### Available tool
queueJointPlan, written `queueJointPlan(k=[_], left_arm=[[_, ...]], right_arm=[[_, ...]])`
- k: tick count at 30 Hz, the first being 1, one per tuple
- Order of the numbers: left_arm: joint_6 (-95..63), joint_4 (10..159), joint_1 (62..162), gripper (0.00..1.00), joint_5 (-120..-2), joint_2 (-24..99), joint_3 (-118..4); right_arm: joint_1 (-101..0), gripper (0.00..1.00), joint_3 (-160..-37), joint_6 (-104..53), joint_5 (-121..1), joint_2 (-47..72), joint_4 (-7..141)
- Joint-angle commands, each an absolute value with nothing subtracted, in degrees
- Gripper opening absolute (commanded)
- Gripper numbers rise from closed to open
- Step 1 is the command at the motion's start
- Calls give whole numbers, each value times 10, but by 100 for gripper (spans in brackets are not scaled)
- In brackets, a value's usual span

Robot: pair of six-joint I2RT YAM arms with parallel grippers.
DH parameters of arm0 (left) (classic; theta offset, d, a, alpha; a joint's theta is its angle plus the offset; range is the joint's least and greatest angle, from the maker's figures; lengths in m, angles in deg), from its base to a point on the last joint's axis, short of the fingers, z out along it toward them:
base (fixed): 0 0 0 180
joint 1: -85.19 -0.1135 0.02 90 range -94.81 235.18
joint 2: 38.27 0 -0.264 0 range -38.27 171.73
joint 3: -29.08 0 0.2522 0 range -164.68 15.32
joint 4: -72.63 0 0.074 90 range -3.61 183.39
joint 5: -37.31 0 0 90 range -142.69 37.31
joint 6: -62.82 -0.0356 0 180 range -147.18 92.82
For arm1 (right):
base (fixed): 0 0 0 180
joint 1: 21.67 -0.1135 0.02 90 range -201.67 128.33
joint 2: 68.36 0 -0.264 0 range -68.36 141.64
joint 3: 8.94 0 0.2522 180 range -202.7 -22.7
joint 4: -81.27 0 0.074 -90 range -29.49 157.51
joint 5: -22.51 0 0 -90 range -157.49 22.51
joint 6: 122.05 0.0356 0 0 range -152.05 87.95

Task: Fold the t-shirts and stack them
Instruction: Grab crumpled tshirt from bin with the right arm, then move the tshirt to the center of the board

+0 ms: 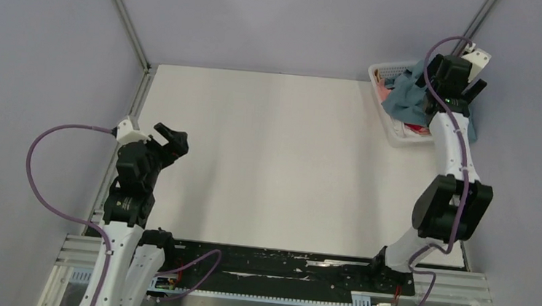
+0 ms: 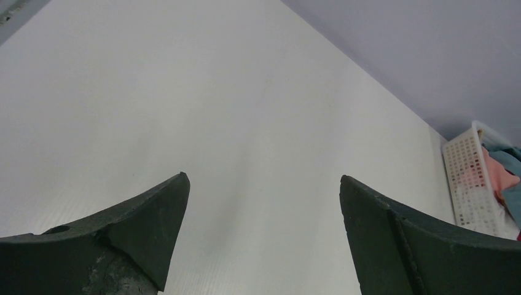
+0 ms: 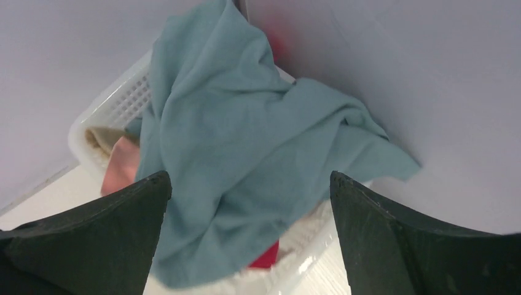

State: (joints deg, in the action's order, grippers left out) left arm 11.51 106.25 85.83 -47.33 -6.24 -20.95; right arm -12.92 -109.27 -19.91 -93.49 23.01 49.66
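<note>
Looking from the top view, you have the right hand (image 1: 468, 87) spread wide and empty above the white lattice basket (image 1: 399, 138) at the far right corner of the desk (image 1: 267, 160), where the blue-grey t-shirt (image 1: 408, 95) lies heaped. Your left wrist view shows the left hand (image 2: 263, 179) equally wide, holding nothing. From the right wrist, that shirt drapes over a pink t-shirt (image 3: 120, 167) and a red t-shirt (image 3: 265, 257); pinch deep and you could drag several out or tip the basket. The desk is smooth and white, with lilac walls close by.

Overhead camera faces down on the table (image 1: 267, 160); both wrist cameras share the basket (image 3: 120, 101), the right closely.
</note>
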Motion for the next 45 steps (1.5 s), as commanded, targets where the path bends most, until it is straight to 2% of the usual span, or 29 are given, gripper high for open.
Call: queueJointPlan(k=[1,2,4,5,6,9,10,11,17,22,25,29,34,38,41,45], left_arm=[[125,1017,855,100,-430,-78,-203],[125,1018,855,100,-427,-78,-201],[124,1017,855,100,-421,-78,-198],[123,1018,855,100,-419,-77,-197],[123,1018,855,100,-418,-76,-196],[120,1022,855,100,-415,-74,-199],[120,1025,855,100,-414,-74,-201],[118,1029,855,100,-415,-74,-202],[114,1060,855,100,-424,-80,-218],[114,1070,855,100,-446,-102,-212],[115,1070,855,100,-461,-115,-209],[125,1077,855,100,-475,-130,-198],[141,1073,855,100,-481,-147,-181],[149,1088,855,100,-481,-161,-184],[147,1109,855,100,-476,-176,-187],[149,1114,855,100,-467,-192,-177]], right_arm=[[-86,100,-1215,-199,-858,374,511],[-83,100,-1242,-198,-853,406,510],[-80,94,-1286,-196,-852,460,508],[-80,90,-1301,-192,-848,477,506],[-80,81,-1312,-190,-840,492,505],[-79,38,-1329,-168,-846,510,505],[-79,12,-1335,-166,-844,512,505],[-79,1,-1341,-160,-844,509,505],[-81,0,-1400,-167,-771,446,507],[-116,0,-1423,-202,-691,329,507],[-170,0,-1414,-222,-603,263,515],[-305,0,-1394,-263,-542,201,545],[-427,0,-1397,-251,-464,192,569],[-483,0,-1405,-260,-459,209,574],[-490,0,-1360,-255,-471,198,576],[-490,0,-1191,-258,-547,135,591]])
